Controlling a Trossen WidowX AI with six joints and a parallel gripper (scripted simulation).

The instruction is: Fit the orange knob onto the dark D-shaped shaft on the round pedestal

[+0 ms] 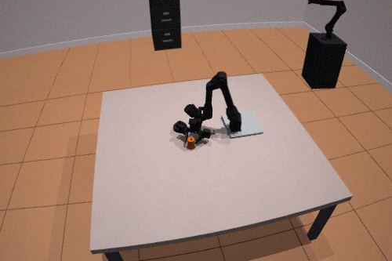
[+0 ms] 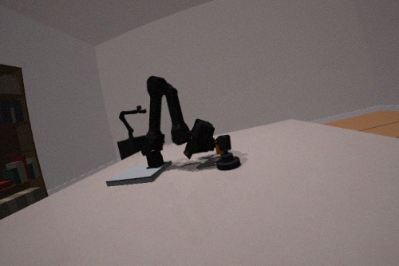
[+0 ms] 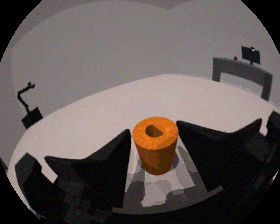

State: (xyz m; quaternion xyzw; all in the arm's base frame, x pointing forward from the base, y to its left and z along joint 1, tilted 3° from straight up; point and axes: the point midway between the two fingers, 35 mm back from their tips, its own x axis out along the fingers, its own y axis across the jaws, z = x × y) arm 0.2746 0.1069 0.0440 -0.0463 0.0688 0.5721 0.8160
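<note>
The orange knob stands upright on the table between my fingertips, its open hole facing up. In the wrist view the hole looks flat on its right side. My gripper is open around the knob; a gap shows at the left finger, and the right fingertip is close to the knob's rim. The dark round pedestal is beside the knob, nearer to the exterior view, with a short dark part above it below my finger. In the top view it is hard to separate from the gripper. The shaft's flat side cannot be seen.
My arm's base stands on a pale plate on the table. A filing cabinet and a second arm on a black stand are beyond the table. A bookcase is at the left in the exterior view.
</note>
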